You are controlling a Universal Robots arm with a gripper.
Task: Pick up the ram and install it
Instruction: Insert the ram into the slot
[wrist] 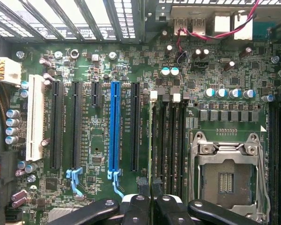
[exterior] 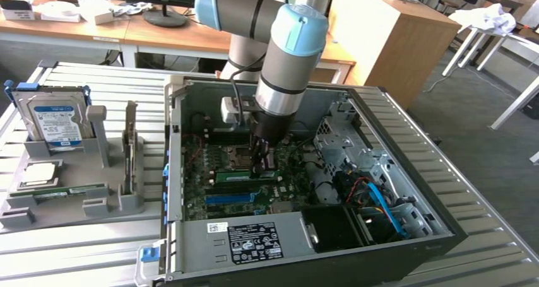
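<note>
The gripper (exterior: 266, 167) hangs deep inside the open computer case (exterior: 425, 192), its dark fingers drawn close on the middle part of the ram (exterior: 233, 176) — a green stick lying along the motherboard (exterior: 198, 173), level with the fingertips. Near the fingertips, beside the ram, runs a blue slot (exterior: 227, 199). Well apart from the gripper, outside the case, a grey holder (exterior: 105, 202) carries a hard drive (exterior: 52, 120) — upright.

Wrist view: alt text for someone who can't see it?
The gripper is shut on the ram, a thin green stick seen edge-on, lined up along the memory slots on the motherboard. A blue expansion slot runs to one side, the empty CPU socket to the other.
</note>
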